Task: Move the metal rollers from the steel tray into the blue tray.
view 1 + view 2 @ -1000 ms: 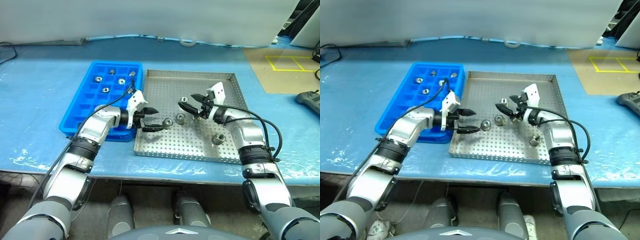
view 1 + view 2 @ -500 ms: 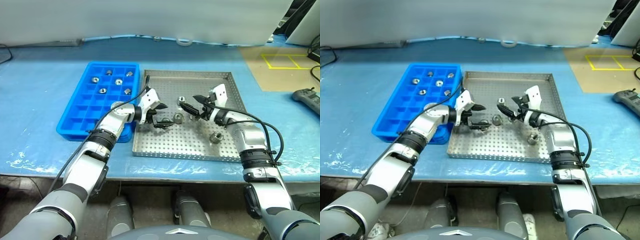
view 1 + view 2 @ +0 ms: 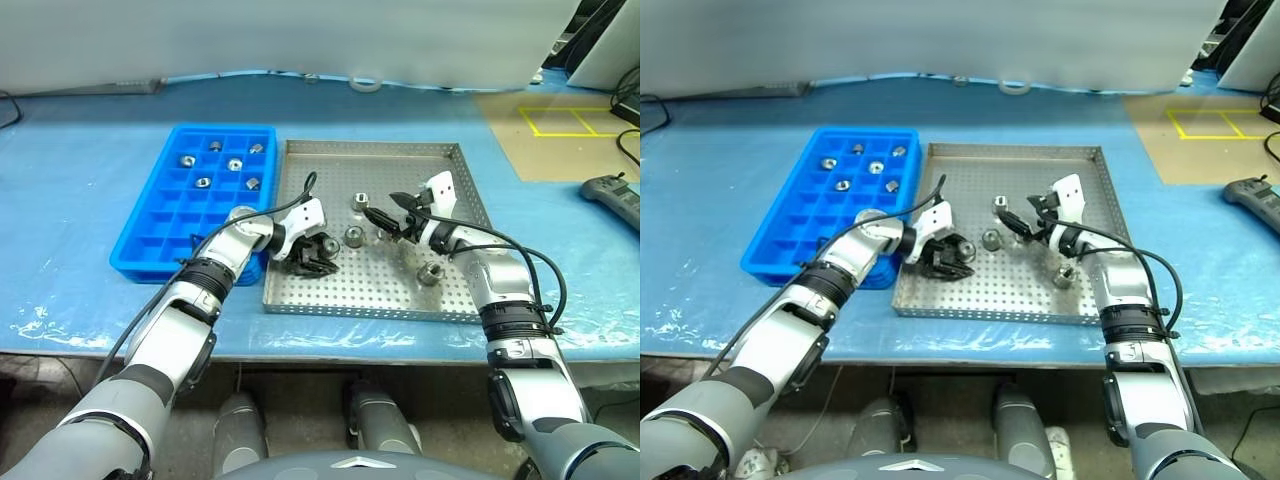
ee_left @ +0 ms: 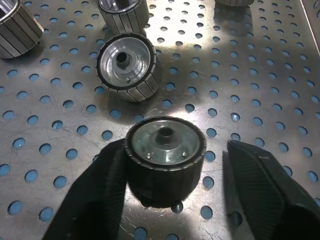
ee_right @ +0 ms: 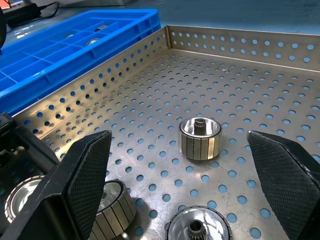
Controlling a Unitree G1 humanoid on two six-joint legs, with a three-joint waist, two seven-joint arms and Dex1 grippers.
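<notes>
The steel tray holds several metal rollers: one near its middle, one just below it, and one to the right. My left gripper points down over another roller. Its fingers stand on either side of that roller, one finger touching it and the other a gap away, so it is open. My right gripper hovers open above the tray's middle, with a roller ahead of its fingers. The blue tray to the left holds several rollers in its far compartments.
A black hand controller lies at the right edge of the blue-covered table. A brown board with yellow tape squares sits at the back right. A white tape ring lies at the back.
My left gripper has come down to the right onto a roller in the steel tray, and its fingers have narrowed around it. The right gripper has stayed in place.
</notes>
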